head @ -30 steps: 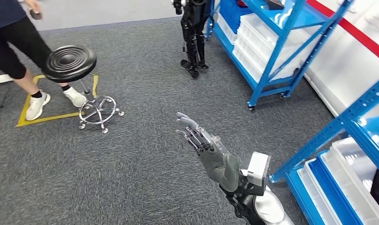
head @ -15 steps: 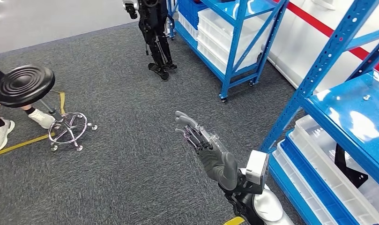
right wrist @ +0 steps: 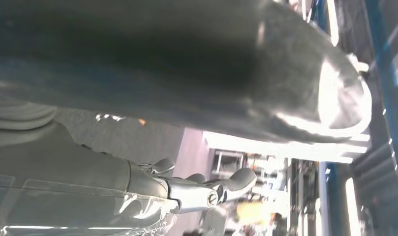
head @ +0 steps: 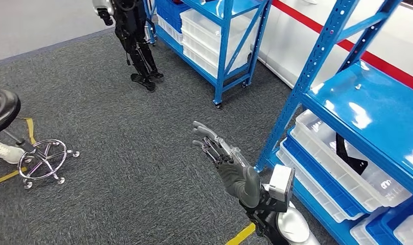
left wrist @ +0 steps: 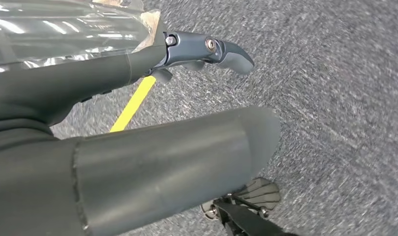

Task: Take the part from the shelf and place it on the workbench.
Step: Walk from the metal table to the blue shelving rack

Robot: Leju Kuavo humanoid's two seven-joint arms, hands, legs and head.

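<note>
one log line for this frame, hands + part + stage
stage: approaching shelf | right hand: raised, fingers spread, holding nothing | left hand: holding nothing | part: black, in white bin on blue shelf | workbench: unseen

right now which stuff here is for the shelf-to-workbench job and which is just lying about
For the job:
- right hand, raised, holding nothing
- blue shelf
- black part in the white bin

Lying about:
- black stool
- another robot, standing
- far shelf
- yellow floor tape

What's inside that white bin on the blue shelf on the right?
The white bin holds a black angled part. The shelf board above covers the bin's far side, so anything more there is hidden.
</note>
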